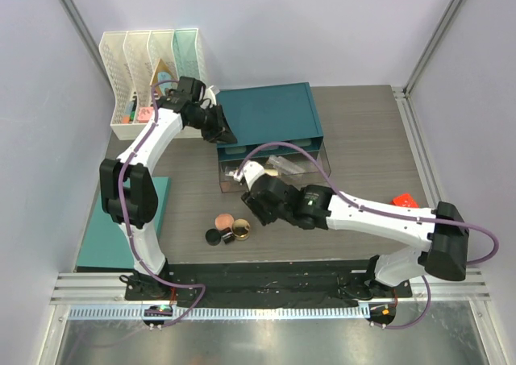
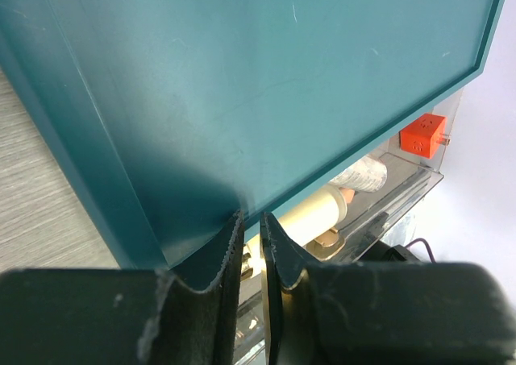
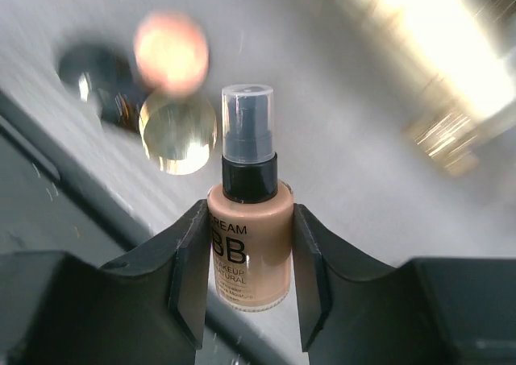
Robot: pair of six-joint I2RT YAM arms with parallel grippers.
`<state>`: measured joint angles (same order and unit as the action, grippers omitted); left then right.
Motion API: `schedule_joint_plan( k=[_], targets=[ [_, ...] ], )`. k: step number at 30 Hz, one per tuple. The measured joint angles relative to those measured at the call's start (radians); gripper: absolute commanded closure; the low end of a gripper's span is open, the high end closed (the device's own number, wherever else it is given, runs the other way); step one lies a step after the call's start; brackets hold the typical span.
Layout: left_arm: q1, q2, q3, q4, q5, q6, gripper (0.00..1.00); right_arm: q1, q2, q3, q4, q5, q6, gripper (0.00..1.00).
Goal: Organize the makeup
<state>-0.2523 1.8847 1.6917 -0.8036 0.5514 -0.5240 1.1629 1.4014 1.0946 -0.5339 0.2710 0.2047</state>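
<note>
My right gripper (image 3: 248, 248) is shut on a tan BB-cream foundation bottle (image 3: 250, 208) with a black collar and clear cap, held just in front of the clear drawer (image 1: 274, 172). A pink blush compact (image 1: 223, 220), a black jar (image 1: 214, 236) and a gold-rimmed compact (image 1: 240, 231) lie on the table below it. The drawer holds a cream tube (image 2: 310, 212) and another tube (image 2: 360, 174). My left gripper (image 2: 251, 220) sits at the teal organizer's (image 1: 270, 115) front left corner. Its jaws are nearly together, pinching what looks like the edge of its teal top.
White file racks (image 1: 149, 59) with colourful items stand at the back left. A small red cube (image 1: 404, 198) lies at the right, beyond the drawer. A flat teal mat (image 1: 97, 240) lies at the near left by the left arm's base.
</note>
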Motion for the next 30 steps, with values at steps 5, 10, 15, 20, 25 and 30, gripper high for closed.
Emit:
schedule_joint_plan(
  k=[5, 10, 15, 20, 25, 30],
  targets=[
    [0.0, 0.0, 0.0, 0.0, 0.0, 0.0, 0.83, -0.015, 0.015, 0.168, 0.0, 0.129, -0.146, 0.99],
    [0.0, 0.0, 0.0, 0.0, 0.0, 0.0, 0.83, -0.114, 0.09, 0.279, 0.002, 0.183, -0.269, 0.99],
    [0.0, 0.0, 0.0, 0.0, 0.0, 0.0, 0.82, -0.244, 0.18, 0.349, 0.002, 0.182, -0.333, 0.88],
    [0.0, 0.0, 0.003, -0.005, 0.0, 0.002, 0.81, -0.277, 0.256, 0.375, 0.001, 0.163, -0.367, 0.72],
    [-0.001, 0.0, 0.006, -0.008, -0.002, 0.005, 0.81, -0.27, 0.3, 0.378, -0.012, 0.111, -0.365, 0.5],
    [-0.001, 0.001, 0.007, -0.008, -0.001, 0.005, 0.8, -0.268, 0.323, 0.393, -0.032, 0.092, -0.344, 0.27]
  ],
)
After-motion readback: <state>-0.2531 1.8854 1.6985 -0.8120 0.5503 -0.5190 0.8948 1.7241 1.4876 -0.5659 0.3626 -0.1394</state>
